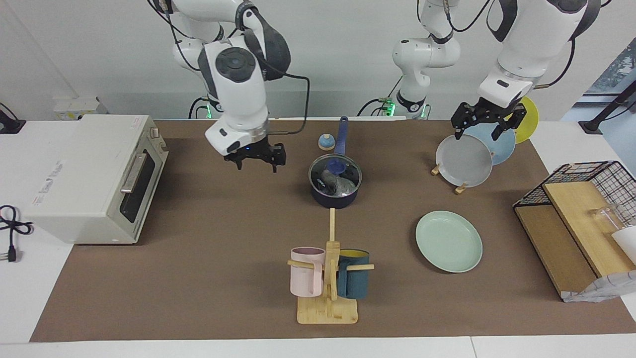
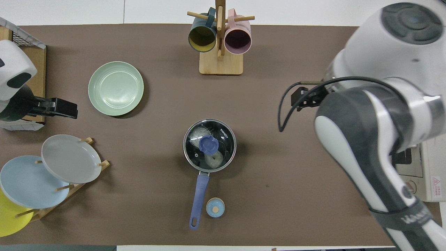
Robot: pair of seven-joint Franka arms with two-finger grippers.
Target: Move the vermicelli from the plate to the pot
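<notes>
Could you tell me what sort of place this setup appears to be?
Probably a robotics lab staged as a mock kitchen: a toaster oven, a lidded pot holding vermicelli, a mug tree and a plate rack sit on a brown mat between two arms.

Brown-matted worktop (image 1: pixel 208 258) and the things standing on it

The pot (image 1: pixel 334 191) sits mid-worktop, the plate (image 1: pixel 448 241) toward the left arm's end, the mug stand (image 1: pixel 327 311) near the edge farthest from the robots, and the toaster oven (image 1: pixel 94 179) at the right arm's end.
</notes>
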